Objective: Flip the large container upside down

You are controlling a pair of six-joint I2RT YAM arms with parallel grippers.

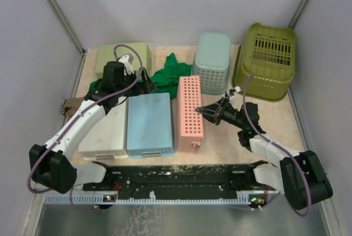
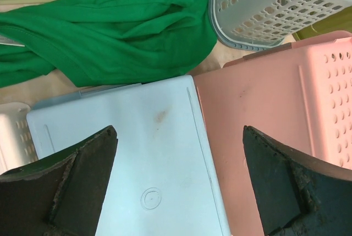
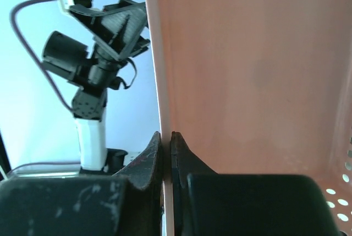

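Top external view puts the large container near the middle of the table, held by the right gripper. It stands on its side, partway through being turned over. The rest of the flip is left, then release and retreat. It is pink moulded plastic, deep, with rounded corners and rows of round holes in its side. The right gripper has its fingers pressed together, pinching the thin edge of the pink container. The left gripper stands wide apart and holds nothing, hovering above the light-blue container, which is smooth, flat-faced and scuffed. The teal mesh basket sits just beside the olive tub and has gridded walls. A green cloth, soft and rumpled, lies between the pale green tray and the baskets. A white container touches the blue one's left side.
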